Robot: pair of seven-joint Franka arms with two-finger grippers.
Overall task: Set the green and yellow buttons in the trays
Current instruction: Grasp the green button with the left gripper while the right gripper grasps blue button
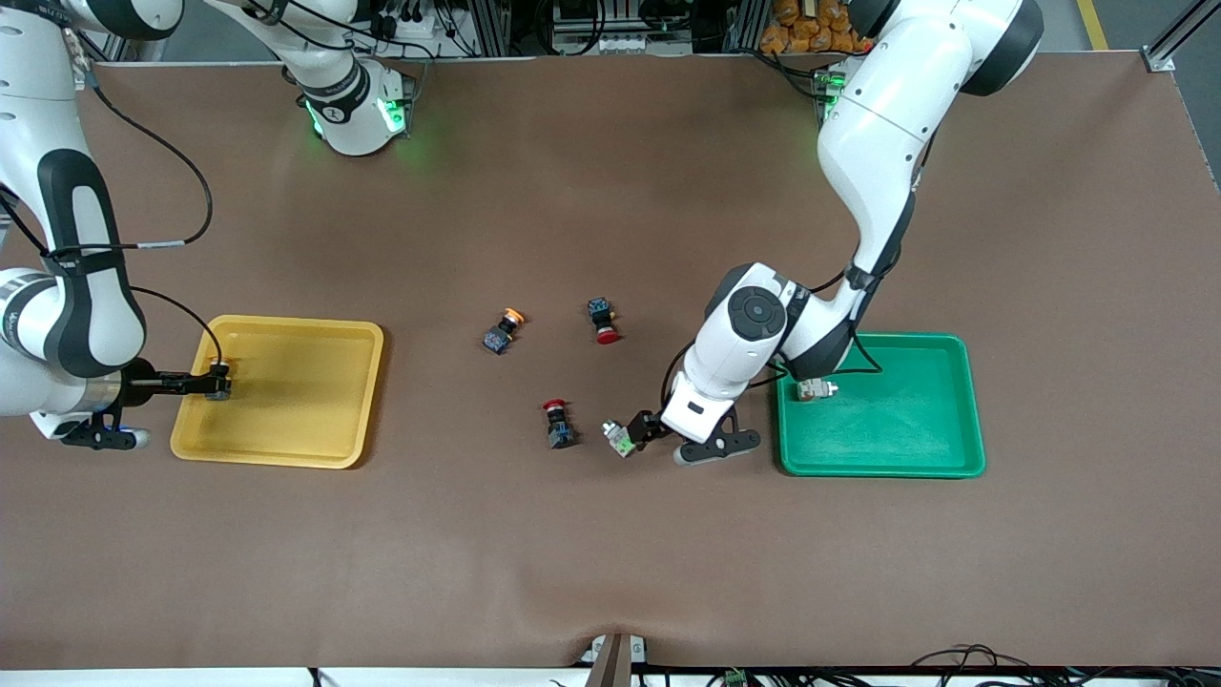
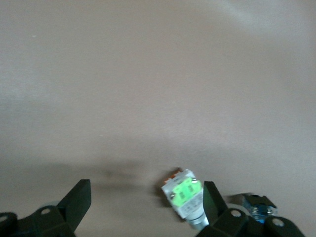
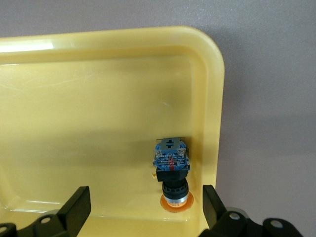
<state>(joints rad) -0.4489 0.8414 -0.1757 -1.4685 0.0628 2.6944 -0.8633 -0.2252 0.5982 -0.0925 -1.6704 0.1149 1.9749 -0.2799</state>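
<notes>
A whitish-grey button with a light-green face (image 1: 620, 439) lies on the brown table. My left gripper (image 1: 637, 431) is low over it and open. In the left wrist view (image 2: 143, 195) the button (image 2: 185, 197) lies close beside one finger (image 2: 212, 200). A second whitish-grey button (image 1: 817, 389) lies in the green tray (image 1: 963, 410). My right gripper (image 1: 217, 384) is open above the yellow tray (image 1: 286, 448), and an orange-yellow capped button (image 3: 171, 173) lies on its side below its fingers (image 3: 79, 205) near the tray wall (image 3: 212, 98). Another orange-yellow capped button (image 1: 504, 329) lies mid-table.
Two red-capped switches lie on the table, one (image 1: 604, 322) beside the loose yellow button and one (image 1: 558, 423) close to my left gripper, toward the right arm's end. Its blue body (image 2: 256, 205) shows in the left wrist view. Both arm bases stand along the table's edge.
</notes>
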